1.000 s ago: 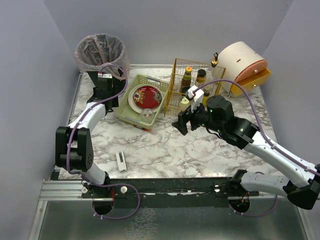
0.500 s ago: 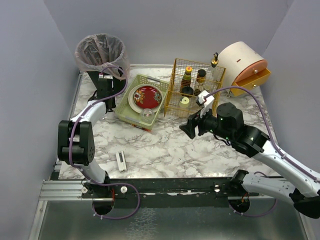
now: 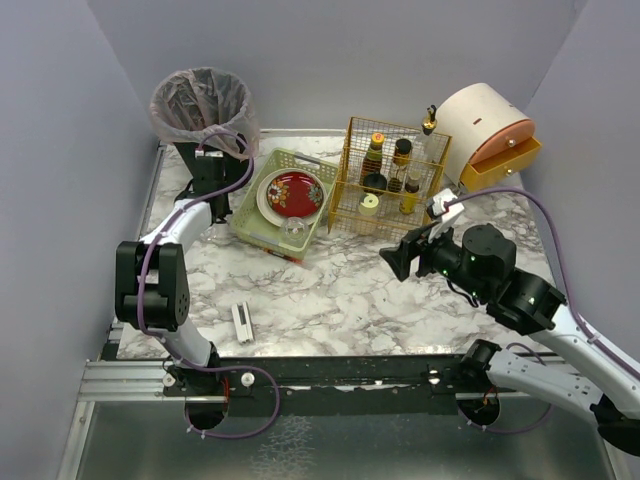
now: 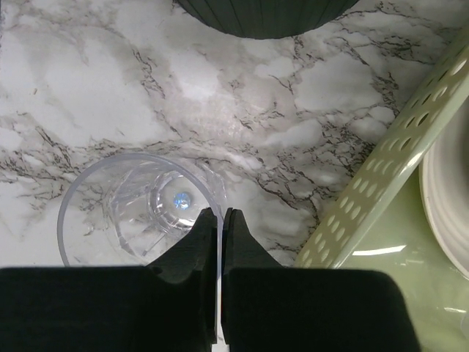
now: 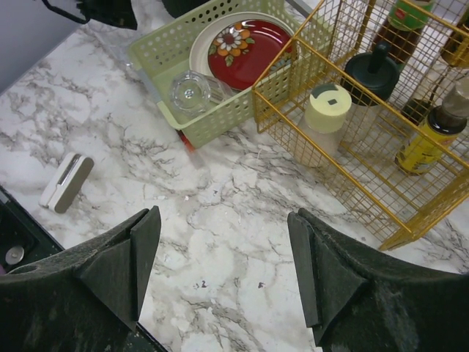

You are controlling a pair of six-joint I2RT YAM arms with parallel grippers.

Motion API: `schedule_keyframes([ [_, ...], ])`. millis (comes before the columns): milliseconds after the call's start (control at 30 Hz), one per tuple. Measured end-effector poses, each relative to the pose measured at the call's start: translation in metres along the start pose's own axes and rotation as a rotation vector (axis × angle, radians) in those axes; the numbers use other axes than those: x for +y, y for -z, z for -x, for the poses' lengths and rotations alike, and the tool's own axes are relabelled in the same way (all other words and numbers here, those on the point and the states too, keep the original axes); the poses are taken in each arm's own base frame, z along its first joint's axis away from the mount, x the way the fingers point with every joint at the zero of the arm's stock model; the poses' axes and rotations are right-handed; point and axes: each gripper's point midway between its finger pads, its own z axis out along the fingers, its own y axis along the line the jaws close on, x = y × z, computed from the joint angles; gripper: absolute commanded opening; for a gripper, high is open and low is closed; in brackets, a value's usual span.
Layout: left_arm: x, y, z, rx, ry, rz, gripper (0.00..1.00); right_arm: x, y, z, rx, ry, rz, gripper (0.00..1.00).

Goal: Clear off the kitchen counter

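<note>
Top external view: the marble surface (image 3: 330, 290) spans the frame, with most items gathered along its far edge. A lined bin (image 3: 170, 115) stands at the far left corner, handy for rubbish. The yellow wire basket (image 3: 385, 222) keeps bottles upright, and the green tray (image 3: 250, 200) holds a red plate (image 3: 293, 192). Beside that tray the left hand (image 4: 220, 216) is clenched on the wall of a clear glass (image 4: 139, 213), one finger inside and one outside. This rim pinch probably suits lifting it upright. The right hand (image 5: 223, 253) hangs released and empty over bare marble. A small white block (image 3: 242, 322) lies loose near the front.
</note>
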Motion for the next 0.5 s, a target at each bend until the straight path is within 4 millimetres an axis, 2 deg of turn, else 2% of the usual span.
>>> schedule_keyframes([
  [133,0.002,0.011,-0.001,0.012,0.022,0.000,0.00,-0.005,0.002,0.001,-0.012,-0.015,-0.029,0.80],
  [300,0.005,0.039,0.013,-0.036,0.072,-0.010,0.00,-0.005,-0.003,-0.001,0.001,-0.033,-0.040,0.83],
  [500,0.008,0.102,0.044,-0.169,0.185,-0.072,0.00,-0.002,-0.006,0.002,-0.015,-0.083,-0.036,0.85],
])
